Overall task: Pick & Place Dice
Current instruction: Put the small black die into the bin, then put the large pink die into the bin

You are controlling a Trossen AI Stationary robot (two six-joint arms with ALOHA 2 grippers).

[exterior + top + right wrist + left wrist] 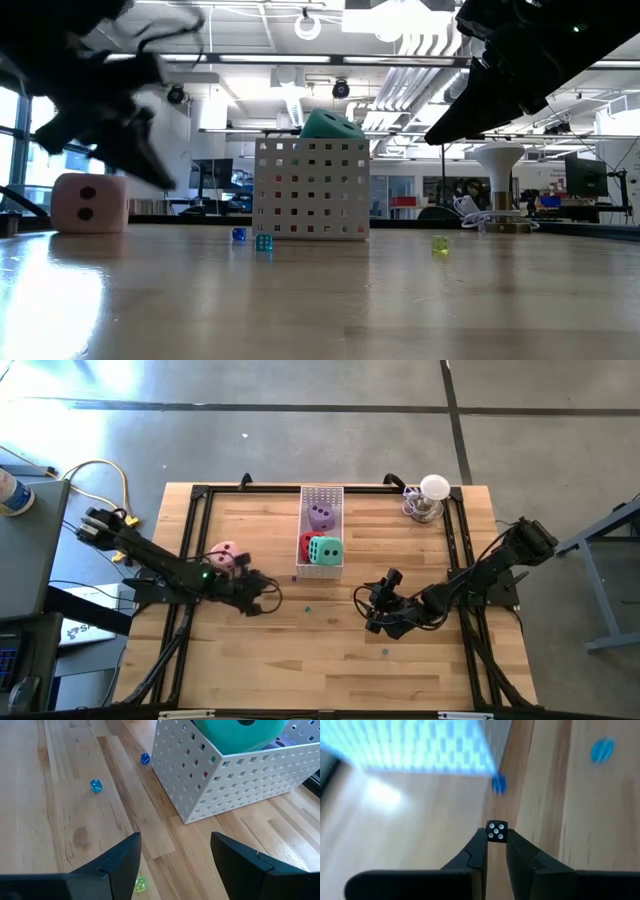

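The white perforated tray (321, 565) stands at the table's far middle and holds the purple die (321, 515), red die (307, 546) and green die (326, 550). The pink die (222, 556) rests on the table left of the tray. My left gripper (496, 840) hovers near the pink die, left of the tray, shut on a tiny black die (496, 831) with white pips. My right gripper (175, 855) stands open above the table, right of the tray's near end, with nothing between its fingers. My left gripper pinches the tiny black die by two opposite side faces (490, 832) between its two fingertips, only at their free ends. The fingers slant down toward the table. The die is lifted clear of the wood, a pipped face turned back toward the wrist.
Three tiny dice lie on the wood near the tray: a blue one (145, 758) by its near corner, a teal one (95, 785) nearer, and a yellow-green one (140, 884) under my right gripper. A white lamp-like object (430, 495) stands at the far right.
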